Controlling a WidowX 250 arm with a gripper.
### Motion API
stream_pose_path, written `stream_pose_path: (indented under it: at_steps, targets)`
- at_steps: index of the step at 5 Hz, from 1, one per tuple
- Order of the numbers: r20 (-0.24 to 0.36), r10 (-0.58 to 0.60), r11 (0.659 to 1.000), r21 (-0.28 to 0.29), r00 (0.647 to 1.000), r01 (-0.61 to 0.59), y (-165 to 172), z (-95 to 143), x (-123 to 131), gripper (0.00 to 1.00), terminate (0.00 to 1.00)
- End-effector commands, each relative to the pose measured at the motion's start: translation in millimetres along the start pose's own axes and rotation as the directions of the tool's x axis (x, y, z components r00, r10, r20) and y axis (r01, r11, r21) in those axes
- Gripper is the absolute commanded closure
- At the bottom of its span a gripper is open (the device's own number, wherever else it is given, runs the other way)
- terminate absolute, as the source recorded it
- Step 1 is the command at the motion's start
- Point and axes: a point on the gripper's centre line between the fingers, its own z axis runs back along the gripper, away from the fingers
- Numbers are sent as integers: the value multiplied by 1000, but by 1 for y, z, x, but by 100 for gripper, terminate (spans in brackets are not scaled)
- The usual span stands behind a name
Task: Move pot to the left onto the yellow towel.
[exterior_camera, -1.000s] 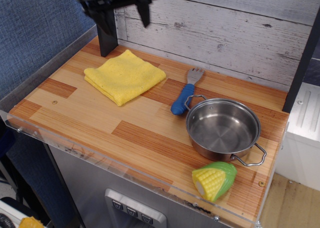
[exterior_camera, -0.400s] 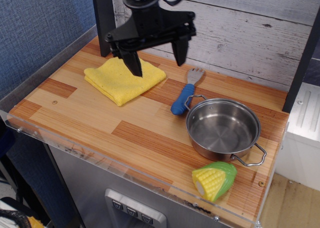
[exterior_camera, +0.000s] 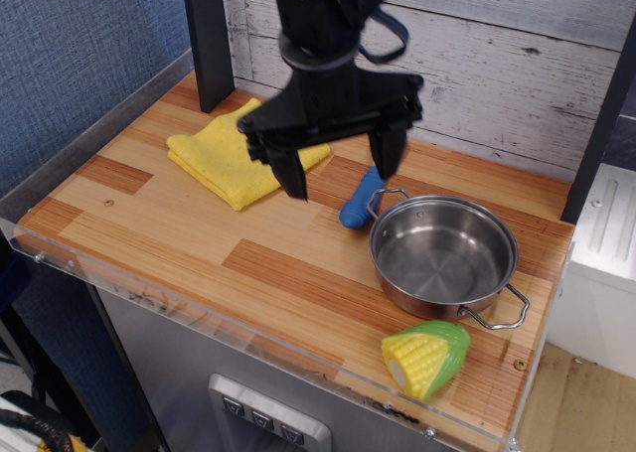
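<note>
Pot point(exterior_camera: 443, 257) at centre-right of frame: shiny, shallow steel, two wire loop handles, empty. Yellow towel point(exterior_camera: 221, 156) upper left, folded. Gripper point(exterior_camera: 340, 170) spread wide, holding nothing, between them.

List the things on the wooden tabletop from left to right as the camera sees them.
yellow towel → blue-handled fork → pot. The toy corn sits in front of the pot within its span, so its place is unclear. The open end effector hangs above, between towel and pot.
</note>
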Motion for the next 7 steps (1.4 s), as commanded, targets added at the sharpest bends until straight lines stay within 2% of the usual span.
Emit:
stream_pose_path:
  at_steps: [1, 2, 4, 7]
  targets:
    - [3, -45, 999, 18, 999, 45, 4, -14, -15, 0, 0]
    - [-14, -76, 997, 32, 997, 76, 5, -26, -26, 0, 0]
    - [-47, -74, 997, 23, 996, 76, -4, -49, -47, 0, 0]
    - [-44, 6, 1000, 25, 999, -5, -24, -64, -42, 0, 0]
